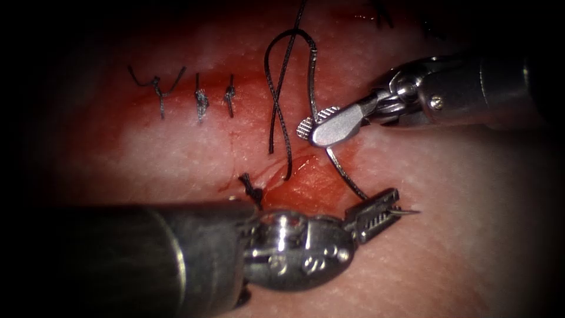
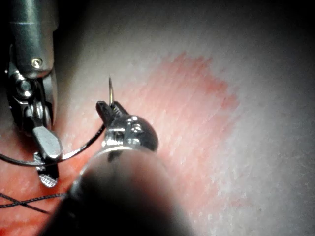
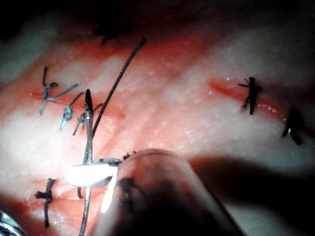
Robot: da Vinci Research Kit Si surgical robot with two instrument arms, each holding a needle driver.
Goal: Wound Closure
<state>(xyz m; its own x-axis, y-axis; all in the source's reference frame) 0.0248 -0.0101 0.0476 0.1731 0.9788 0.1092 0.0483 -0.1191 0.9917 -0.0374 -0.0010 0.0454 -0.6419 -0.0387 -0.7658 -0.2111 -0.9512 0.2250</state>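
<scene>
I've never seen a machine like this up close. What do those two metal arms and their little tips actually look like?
Both are slim, round, dark grey metal shafts ending in shiny silver jointed wrists with small pins and screws. The left arm's tool has short jaws with ridged, toothed inner faces. The right arm's tool has smooth, rounded, spoon-like silver jaws with cross-hatched grip faces. No cables show.

The thread (image 1: 286, 88) runs off the endoscope view at twelve o'clock. The left claw (image 1: 381, 213) covers the needle (image 1: 344, 174) just behind its tip; the right claw (image 1: 321, 126) hides a stretch farther back.
</scene>
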